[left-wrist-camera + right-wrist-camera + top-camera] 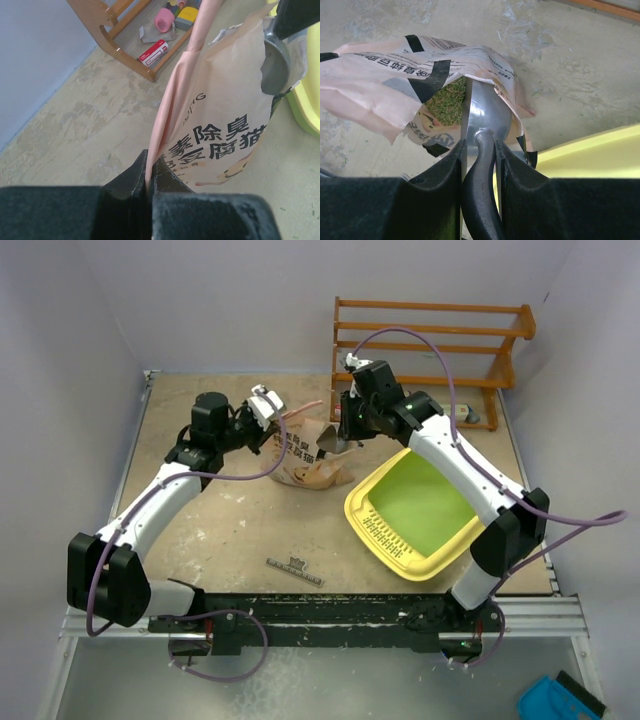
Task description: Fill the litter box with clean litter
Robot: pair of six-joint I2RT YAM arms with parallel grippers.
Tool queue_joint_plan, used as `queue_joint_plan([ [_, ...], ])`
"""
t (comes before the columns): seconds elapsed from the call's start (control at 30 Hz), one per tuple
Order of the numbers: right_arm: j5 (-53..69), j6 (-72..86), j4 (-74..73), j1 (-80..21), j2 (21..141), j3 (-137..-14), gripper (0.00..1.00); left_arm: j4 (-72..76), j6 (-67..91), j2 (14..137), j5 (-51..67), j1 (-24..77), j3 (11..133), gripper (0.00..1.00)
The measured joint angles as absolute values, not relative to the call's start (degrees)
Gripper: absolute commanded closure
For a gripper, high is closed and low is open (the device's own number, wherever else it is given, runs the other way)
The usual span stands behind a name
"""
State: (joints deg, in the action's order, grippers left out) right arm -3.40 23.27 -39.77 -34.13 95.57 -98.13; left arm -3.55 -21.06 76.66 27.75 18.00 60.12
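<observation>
Left gripper (149,172) has its jaws clamped on the edge of the tan bag (220,115) printed "除臭", while the right gripper (479,145) clamps the metal scoop (485,112) handle at the bag's mouth, where the clean litter (445,102) shows, beside the litter box (400,558) near the worktop's right edge.

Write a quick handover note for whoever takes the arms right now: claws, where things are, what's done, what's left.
The left claw is shut on the bag edge.
The right claw is shut on the scoop handle, with the bowl in the bag's mouth by the clean litter.
The litter box sits right of the bag, its floor bare.
Done: bag open, scoop in.
Left: every scoopful into the box.
</observation>
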Motion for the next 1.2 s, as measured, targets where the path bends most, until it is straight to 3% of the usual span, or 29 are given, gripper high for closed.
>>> queue_joint_plan([
  [1.2,-0.1,26.35,-32.25,-34.11,102.43,-97.12,1.0,7.57,-12.51,74.56,27.55,17.63,53.39,1.0],
])
